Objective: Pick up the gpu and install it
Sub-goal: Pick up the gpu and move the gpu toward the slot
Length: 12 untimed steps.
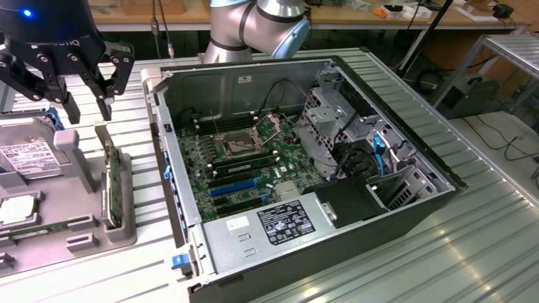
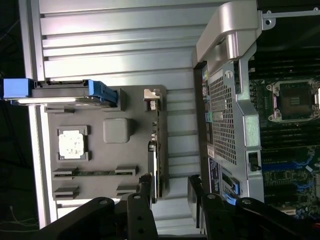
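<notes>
Grey moulded tray (image 1: 80,189) sits on the ribbed metal desk (image 1: 471,252), on the exterior view's left. The open computer case (image 1: 227,82) is just beside it.

The gpu (image 1: 108,180) stands on edge in a slot along the tray side nearest the case. It is upright, a thin green board edge. In the wrist view the gpu (image 2: 154,167) reads as a narrow strip, with its silver bracket (image 2: 151,97) at the end away from the claw.

The claw (image 1: 88,110) is black and hangs above the tray, over the gpu slot. Its fingers (image 1: 105,95) are spread apart with nothing between them, and it is clear of the card. In the wrist view the claw (image 2: 170,197) has one finger (image 2: 145,197) lined up over the card's near end, and the other over bare desk (image 2: 115,45) between the tray (image 2: 117,102) and the case (image 2: 225,115).

Other parts on the tray:
- Hard drive (image 1: 25,158) with a white label, lying flat.
- Square processor chip (image 1: 15,209), also at (image 2: 70,144).
- Long memory stick (image 1: 38,228) held in clips, also at (image 2: 95,173).

The case lies on its side with the panel off. The green motherboard (image 1: 244,167) is exposed, with a CPU socket (image 1: 240,144) near its middle. The power supply (image 1: 286,227) carries a black label, and blue cables (image 1: 380,154) run by the drive cage. The silver robot arm (image 1: 252,31) rises behind the case.
</notes>
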{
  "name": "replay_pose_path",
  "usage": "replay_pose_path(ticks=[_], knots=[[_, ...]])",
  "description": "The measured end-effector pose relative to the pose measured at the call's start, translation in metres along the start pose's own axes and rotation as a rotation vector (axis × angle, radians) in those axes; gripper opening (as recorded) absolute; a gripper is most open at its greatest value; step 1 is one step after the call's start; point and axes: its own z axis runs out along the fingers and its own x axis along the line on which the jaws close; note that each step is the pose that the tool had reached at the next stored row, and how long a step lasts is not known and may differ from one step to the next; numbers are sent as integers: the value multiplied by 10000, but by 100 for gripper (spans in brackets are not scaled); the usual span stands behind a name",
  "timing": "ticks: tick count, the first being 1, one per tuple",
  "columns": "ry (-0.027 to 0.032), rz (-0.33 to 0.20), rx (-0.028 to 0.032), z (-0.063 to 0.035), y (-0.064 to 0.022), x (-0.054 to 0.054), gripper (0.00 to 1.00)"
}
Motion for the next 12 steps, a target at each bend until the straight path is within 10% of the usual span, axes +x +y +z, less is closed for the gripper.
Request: replay_pose_path(ticks=[12], knots=[[0, 1, 1, 2, 0, 1, 42]])
